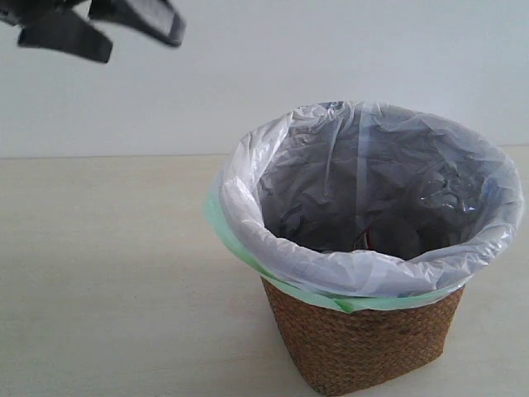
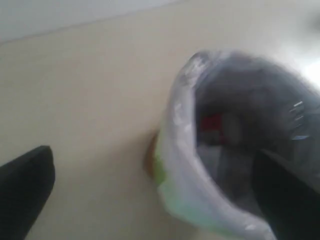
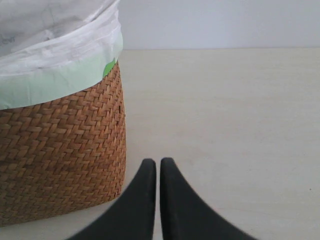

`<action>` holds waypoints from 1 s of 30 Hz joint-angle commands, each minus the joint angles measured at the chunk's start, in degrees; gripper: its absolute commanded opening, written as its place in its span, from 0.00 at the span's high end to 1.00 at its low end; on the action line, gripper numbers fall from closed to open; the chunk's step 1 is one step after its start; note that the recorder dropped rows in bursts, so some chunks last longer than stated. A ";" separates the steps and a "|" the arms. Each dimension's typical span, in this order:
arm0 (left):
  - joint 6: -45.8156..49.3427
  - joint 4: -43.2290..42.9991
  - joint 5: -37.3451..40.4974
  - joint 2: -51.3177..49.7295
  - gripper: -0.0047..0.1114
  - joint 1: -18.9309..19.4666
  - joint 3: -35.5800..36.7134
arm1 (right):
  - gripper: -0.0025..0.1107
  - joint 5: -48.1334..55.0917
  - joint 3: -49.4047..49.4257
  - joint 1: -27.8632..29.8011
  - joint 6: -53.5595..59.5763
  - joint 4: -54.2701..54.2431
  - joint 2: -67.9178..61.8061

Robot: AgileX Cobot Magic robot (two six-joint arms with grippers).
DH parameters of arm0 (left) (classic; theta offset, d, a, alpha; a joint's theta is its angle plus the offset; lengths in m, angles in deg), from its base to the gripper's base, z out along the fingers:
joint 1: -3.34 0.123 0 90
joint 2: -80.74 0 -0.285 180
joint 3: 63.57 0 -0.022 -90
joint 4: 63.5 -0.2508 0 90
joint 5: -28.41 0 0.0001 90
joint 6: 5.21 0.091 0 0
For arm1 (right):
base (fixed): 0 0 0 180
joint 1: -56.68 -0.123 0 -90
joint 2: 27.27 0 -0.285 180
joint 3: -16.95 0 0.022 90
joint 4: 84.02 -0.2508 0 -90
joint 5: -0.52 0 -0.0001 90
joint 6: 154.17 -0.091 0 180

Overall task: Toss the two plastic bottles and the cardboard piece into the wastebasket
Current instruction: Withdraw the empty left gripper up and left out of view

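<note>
The wastebasket (image 1: 364,347), brown wicker with a white bag edged in green, stands right of centre on the table. A bit of red label from the slim bottle (image 1: 364,240) shows deep inside it, and appears blurred as a red patch of the bottle (image 2: 212,122) in the left wrist view. The green-capped bottle and the cardboard piece are hidden. My left gripper (image 1: 140,41) hangs open and empty high at the far left, away from the wastebasket (image 2: 180,150). My right gripper (image 3: 158,162) is shut on nothing, low beside the wicker wall of the wastebasket (image 3: 60,150); it is out of the exterior view.
The pale beige table (image 1: 107,273) stretches left of the basket, with a plain white wall behind. In the right wrist view, bare table (image 3: 225,115) lies ahead of the fingertips.
</note>
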 commanded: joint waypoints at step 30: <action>-23.13 -26.25 -4.19 26.60 0.93 -1.38 31.02 | 0.98 -0.24 -0.05 0.34 0.23 0.38 0.25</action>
